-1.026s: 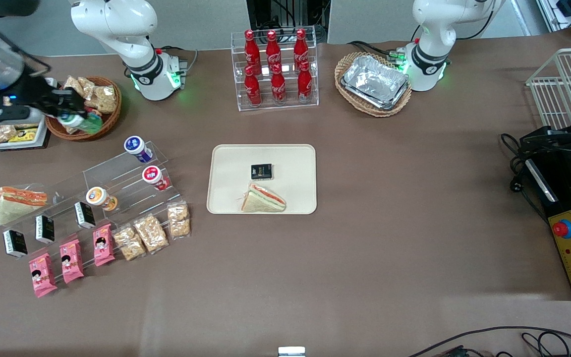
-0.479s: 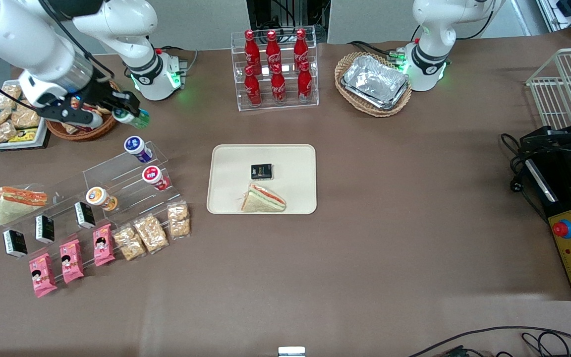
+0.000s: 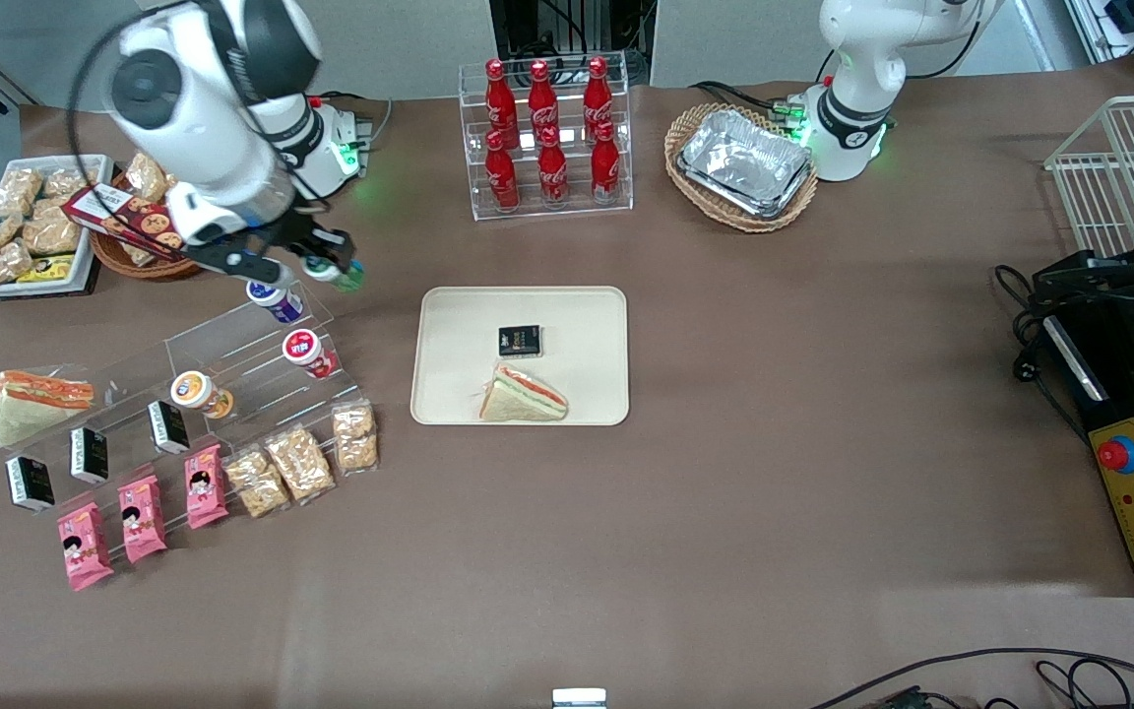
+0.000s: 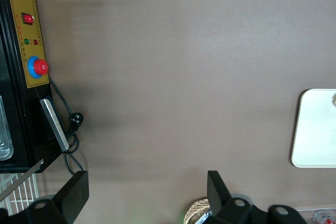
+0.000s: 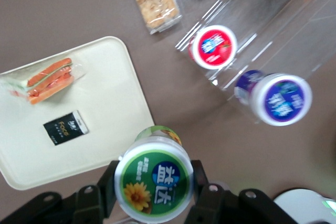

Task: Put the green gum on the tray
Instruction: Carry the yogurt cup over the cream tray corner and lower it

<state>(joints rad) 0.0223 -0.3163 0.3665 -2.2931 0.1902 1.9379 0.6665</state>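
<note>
My right gripper (image 3: pixel 328 268) is shut on the green gum (image 3: pixel 339 275), a small bottle with a green body and a white lid with a green label (image 5: pixel 153 177). It holds the bottle in the air above the table, beside the cream-beige tray (image 3: pixel 587 315), toward the working arm's end and just short of the tray's rim. The tray also shows in the right wrist view (image 5: pixel 110 85). On the tray lie a wrapped sandwich (image 3: pixel 523 394) and a small black packet (image 3: pixel 519 341).
A clear stepped rack (image 3: pixel 232 340) close to the gripper holds a blue-purple bottle (image 3: pixel 272 292), a red bottle (image 3: pixel 307 353) and an orange one (image 3: pixel 198 393). Snack packs (image 3: pixel 299 461) lie in front of it. A cola bottle rack (image 3: pixel 545 138) and a foil-tray basket (image 3: pixel 741 165) stand farther back.
The right arm has swung from over the snack basket toward the tray, carrying the green gum past the top of the clear rack. Nothing else moved.
</note>
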